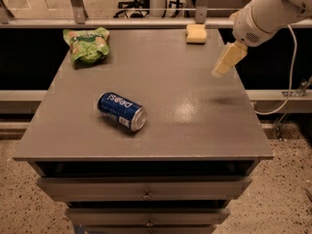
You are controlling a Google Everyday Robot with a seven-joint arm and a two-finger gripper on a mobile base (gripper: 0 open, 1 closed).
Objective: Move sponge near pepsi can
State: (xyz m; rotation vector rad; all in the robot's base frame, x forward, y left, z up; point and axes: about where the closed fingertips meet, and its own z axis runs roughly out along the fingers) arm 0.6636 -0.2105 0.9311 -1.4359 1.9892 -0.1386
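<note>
The sponge (pixel 196 33), a pale yellow foam block, lies at the far edge of the grey table (pixel 161 82), right of centre. The pepsi can (pixel 122 111), blue with white lettering, lies on its side left of the table's middle, its silver top pointing to the front right. My gripper (pixel 226 62) with cream-coloured fingers hangs above the right side of the table, in front of and to the right of the sponge, well apart from it. It holds nothing.
A green snack bag (pixel 87 44) lies at the far left corner. A rail with posts (pixel 78 4) runs behind the table. A cable (pixel 291 77) hangs off the right side. Drawers (pixel 146 195) sit below the front edge.
</note>
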